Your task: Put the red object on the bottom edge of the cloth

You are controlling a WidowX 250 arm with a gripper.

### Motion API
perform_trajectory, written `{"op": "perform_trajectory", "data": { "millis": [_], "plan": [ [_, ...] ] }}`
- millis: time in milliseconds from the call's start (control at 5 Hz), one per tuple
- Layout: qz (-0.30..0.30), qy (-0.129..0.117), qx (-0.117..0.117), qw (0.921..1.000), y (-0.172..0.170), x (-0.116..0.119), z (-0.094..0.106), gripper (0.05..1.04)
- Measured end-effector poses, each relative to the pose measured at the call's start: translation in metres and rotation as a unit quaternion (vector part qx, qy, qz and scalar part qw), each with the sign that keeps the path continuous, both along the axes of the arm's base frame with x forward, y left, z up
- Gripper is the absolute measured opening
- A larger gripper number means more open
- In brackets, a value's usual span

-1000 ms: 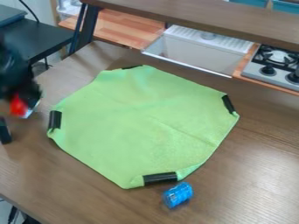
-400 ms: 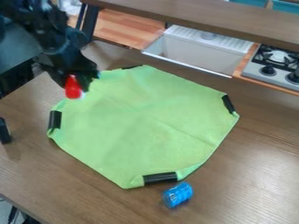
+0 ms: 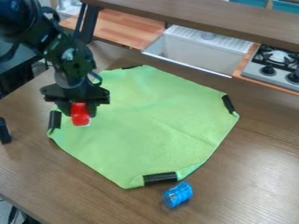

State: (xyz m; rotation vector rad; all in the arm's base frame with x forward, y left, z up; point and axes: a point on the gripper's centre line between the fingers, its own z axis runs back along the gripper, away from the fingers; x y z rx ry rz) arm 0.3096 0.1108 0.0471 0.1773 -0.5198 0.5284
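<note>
My gripper (image 3: 80,111) hangs over the left part of the green cloth (image 3: 146,127), shut on the red object (image 3: 81,114). The red object has a whitish lower end and is held between the two fingers. The cloth lies spread on the brown table, its corners folded in under black strips. Its bottom edge, with one black strip, is well to the lower right of the gripper.
A blue can (image 3: 177,194) lies on the table (image 3: 245,183) just below the cloth's bottom edge. A black item (image 3: 4,131) is at the far left. A sink (image 3: 198,50), a stove (image 3: 274,65) and a raised shelf (image 3: 198,17) line the back.
The arm has come in from the left edge and swung right, carrying the red object from beside the cloth to above its left part. The cloth and blue can have stayed put.
</note>
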Motion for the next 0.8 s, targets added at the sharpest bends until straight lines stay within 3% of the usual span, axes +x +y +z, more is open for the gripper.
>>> {"op": "perform_trajectory", "data": {
  "millis": [200,400,600,800],
  "plan": [
    [0.029,-0.003,-0.01,0.9995,0.003,-0.012,-0.004,0.651],
    [0.041,-0.003,-0.032,0.9986,0.014,-0.019,-0.006,0.928],
    [0.035,-0.02,-0.069,0.9968,0.015,-0.019,0.01,1.004],
    [0.02,-0.04,-0.102,0.9938,0.017,-0.012,0.035,0.999]
  ]
}}
